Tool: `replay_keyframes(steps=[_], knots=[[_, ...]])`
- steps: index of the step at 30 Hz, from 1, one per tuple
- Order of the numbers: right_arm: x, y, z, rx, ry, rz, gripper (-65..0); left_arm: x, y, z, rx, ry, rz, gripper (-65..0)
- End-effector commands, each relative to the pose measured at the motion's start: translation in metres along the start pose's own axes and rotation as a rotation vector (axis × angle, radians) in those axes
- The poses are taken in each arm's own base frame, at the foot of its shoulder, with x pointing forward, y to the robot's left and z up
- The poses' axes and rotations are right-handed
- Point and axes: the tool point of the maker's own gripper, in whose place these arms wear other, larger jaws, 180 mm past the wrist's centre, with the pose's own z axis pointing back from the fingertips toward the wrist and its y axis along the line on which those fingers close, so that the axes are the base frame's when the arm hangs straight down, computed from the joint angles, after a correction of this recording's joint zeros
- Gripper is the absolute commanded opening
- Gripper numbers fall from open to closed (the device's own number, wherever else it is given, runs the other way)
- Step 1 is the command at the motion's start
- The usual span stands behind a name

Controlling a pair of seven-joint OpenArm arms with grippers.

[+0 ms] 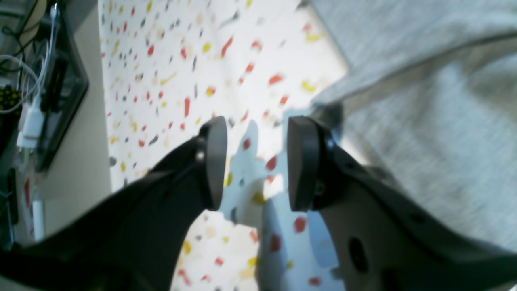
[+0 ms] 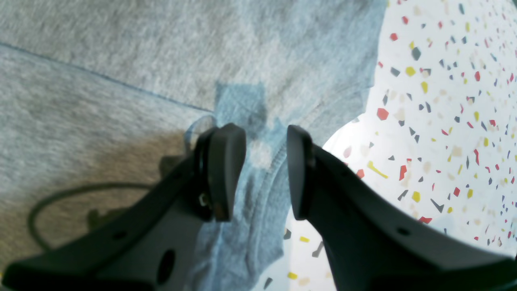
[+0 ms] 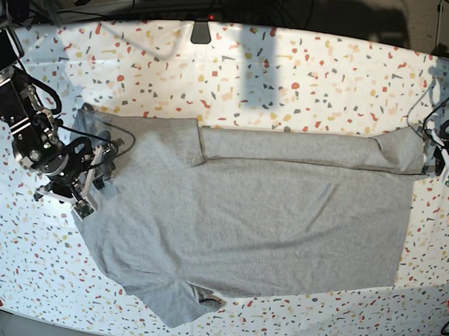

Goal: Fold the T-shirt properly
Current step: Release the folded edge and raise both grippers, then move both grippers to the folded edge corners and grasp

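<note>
Both claws released: right claw (image 2: 262, 173) over T-shirt (image 3: 245, 213) edge; left claw (image 1: 256, 163) seemingly just beside it.

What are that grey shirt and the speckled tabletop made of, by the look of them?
The T-shirt looks like soft knitted cotton jersey, matte heather grey: fine flecked weave, stitched hems and limp creases show in the right wrist view. The table looks like a smooth, hard, terrazzo-patterned surface, white with red, yellow and dark chips; whether it is stone or printed laminate, I cannot tell.
</note>
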Motion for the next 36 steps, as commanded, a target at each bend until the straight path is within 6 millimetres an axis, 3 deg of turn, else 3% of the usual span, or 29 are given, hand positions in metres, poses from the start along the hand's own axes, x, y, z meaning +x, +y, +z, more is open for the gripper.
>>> replay_keyframes(steps=[1,7,14,18,24,31,33,35,36], knots=[[0.013,-0.022,0.008,-0.044,-0.032,0.010,-43.4,0.013,0.021,0.004,0.027,-0.027,-0.025,-40.9],[0.005,-0.031,0.031,-0.048,0.032,0.073,-43.4,0.024,-0.004,0.023,-0.090,-0.009,-0.141,-41.4],[-0.016,-0.003,0.053,-0.004,0.083,0.205,-43.4,0.047,-0.056,0.060,-0.176,-0.107,-0.260,-41.8],[-0.030,0.012,0.054,0.023,0.108,0.223,-43.4,0.023,-0.088,0.060,-0.236,-0.064,-0.388,-41.8],[-0.038,0.017,0.054,0.030,0.131,0.227,-43.4,-0.012,-0.111,0.048,-0.244,0.018,-0.523,-41.8],[-0.038,0.017,0.054,0.030,0.131,0.226,-43.4,-0.030,-0.105,0.031,-0.197,0.073,-0.523,-42.5],[-0.039,0.017,0.054,0.030,0.134,0.226,-43.4,-0.037,-0.102,0.030,-0.195,0.103,-0.522,-49.7],[-0.039,0.016,0.055,0.029,0.135,0.227,-43.4,-0.040,-0.103,0.031,-0.198,0.111,-0.523,-63.9],[-0.039,0.017,0.055,0.029,0.136,0.229,-43.4,-0.039,-0.103,0.031,-0.199,0.110,-0.522,-65.0]])
